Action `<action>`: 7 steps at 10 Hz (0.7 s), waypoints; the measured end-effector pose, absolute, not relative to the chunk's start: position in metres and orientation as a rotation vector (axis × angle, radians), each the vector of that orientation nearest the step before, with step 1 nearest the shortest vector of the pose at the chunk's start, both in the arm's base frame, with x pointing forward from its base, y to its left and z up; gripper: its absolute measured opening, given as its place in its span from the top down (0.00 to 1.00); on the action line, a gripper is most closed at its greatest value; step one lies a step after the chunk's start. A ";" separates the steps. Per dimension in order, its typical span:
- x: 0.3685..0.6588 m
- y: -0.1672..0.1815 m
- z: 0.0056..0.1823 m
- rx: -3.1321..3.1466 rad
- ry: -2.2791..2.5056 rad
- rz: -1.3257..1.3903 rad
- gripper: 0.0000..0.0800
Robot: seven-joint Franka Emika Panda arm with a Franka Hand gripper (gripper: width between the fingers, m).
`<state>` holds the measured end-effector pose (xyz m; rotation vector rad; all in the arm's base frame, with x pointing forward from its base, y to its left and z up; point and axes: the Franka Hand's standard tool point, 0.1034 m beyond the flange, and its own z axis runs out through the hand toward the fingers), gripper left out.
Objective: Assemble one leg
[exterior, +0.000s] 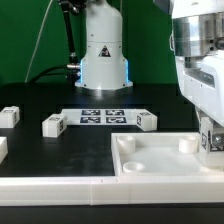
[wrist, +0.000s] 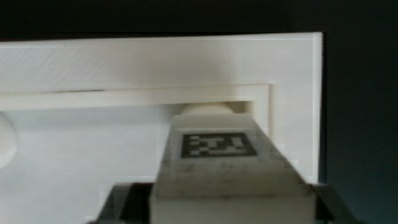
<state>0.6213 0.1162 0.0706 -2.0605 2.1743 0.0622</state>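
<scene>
Here we are at the lower right of the exterior view, and the gripper (exterior: pixel 211 138) hangs over the far corner of the white tray-like piece (exterior: pixel 150 158). The wrist view gives the close look. The leg (wrist: pixel 217 150) is clamped between the two dark fingers (wrist: pixel 121 206), tag face square to the camera, and the jaws are closed tight on its sides. Its far end points at a round corner socket (wrist: pixel 210 104) in the tray's rim. The view there is soft, so it's hard to say whether it's actually touching.

Back on the black table (exterior: pixel 60 150), the marker board (exterior: pixel 103 117) lies mid-frame in front of the robot base (exterior: pixel 103 55). One loose block (exterior: pixel 8 116) sits at the far left edge, a second block (exterior: pixel 53 125) is just left of the board, and a third block (exterior: pixel 146 121) is at its right end.
</scene>
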 end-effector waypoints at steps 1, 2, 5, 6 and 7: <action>0.621 0.117 0.071 -2.072 2.162 0.062 0.54; 0.621 0.117 0.071 -2.138 2.096 0.055 0.31; 0.621 0.118 0.071 -2.431 1.743 0.020 0.19; 0.621 0.117 0.071 -2.505 1.639 0.012 0.19; 0.620 0.120 0.072 -2.601 1.502 0.017 0.19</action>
